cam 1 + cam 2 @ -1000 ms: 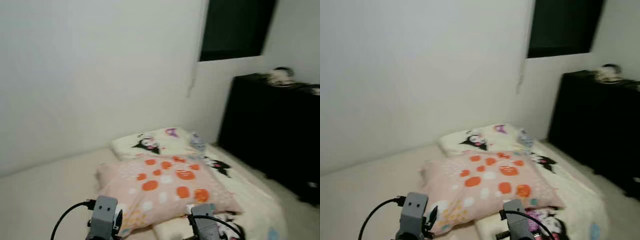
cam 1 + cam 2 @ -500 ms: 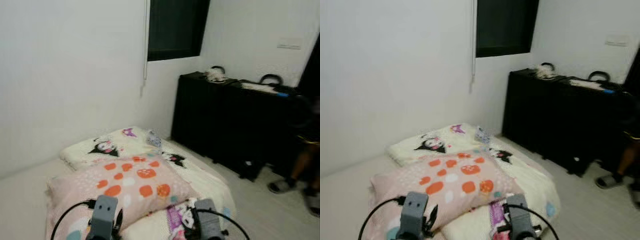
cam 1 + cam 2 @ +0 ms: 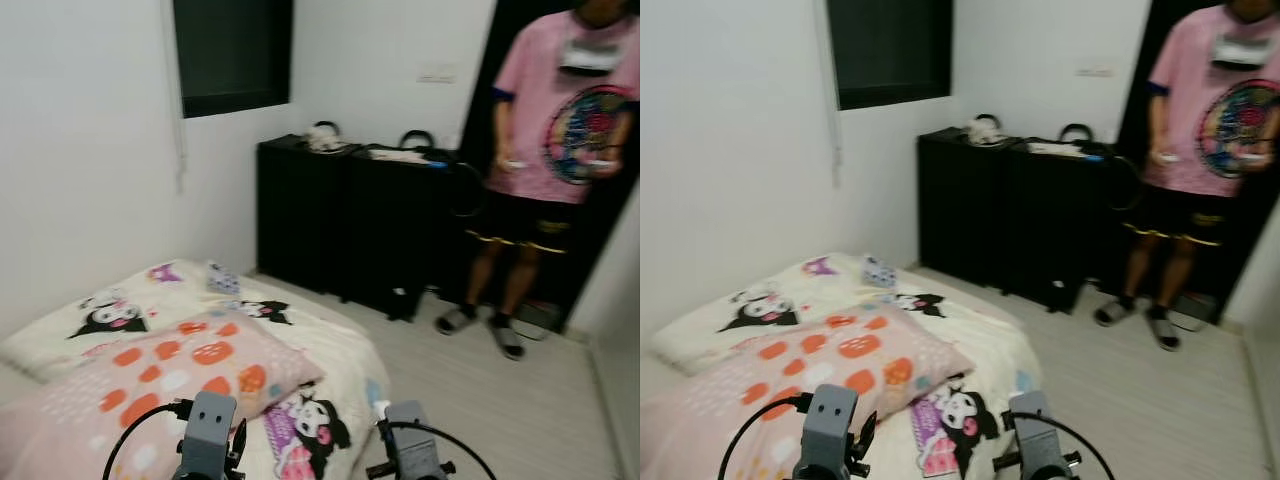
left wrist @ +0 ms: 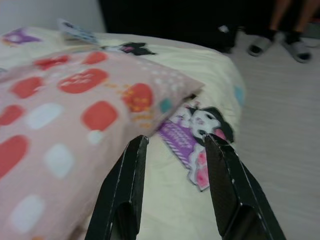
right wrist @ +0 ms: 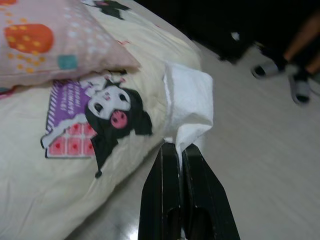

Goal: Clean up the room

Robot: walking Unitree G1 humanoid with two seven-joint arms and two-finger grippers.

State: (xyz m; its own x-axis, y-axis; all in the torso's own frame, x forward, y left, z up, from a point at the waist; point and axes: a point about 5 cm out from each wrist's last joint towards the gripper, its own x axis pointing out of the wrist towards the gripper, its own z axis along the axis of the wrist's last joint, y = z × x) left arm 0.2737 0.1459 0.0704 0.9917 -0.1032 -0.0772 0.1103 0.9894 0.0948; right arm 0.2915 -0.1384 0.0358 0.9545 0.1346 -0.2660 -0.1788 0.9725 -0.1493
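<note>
My right gripper (image 5: pixel 177 148) is shut on a crumpled white tissue (image 5: pixel 188 100), held above the bed's edge and the pale floor. My left gripper (image 4: pixel 172 141) is open with nothing between its fingers, hovering over the cream bedcover (image 4: pixel 165 200) beside a pink pillow with orange spots (image 4: pixel 75 100). The same pillow (image 3: pixel 150 375) lies on the low bed (image 3: pixel 340 350) in front of me, with the cartoon-print bedcover (image 3: pixel 90 320) behind it.
A person in a pink shirt (image 3: pixel 555 130) stands at the right by a dark doorway. Black cabinets (image 3: pixel 350 220) with bags on top line the far wall. A small patterned item (image 3: pixel 222 280) lies on the bed. Pale floor (image 3: pixel 490 400) stretches to the right.
The camera has swung right: the bed slid to the left, and the cabinets and the standing person came into view. Both arms stay low in front.
</note>
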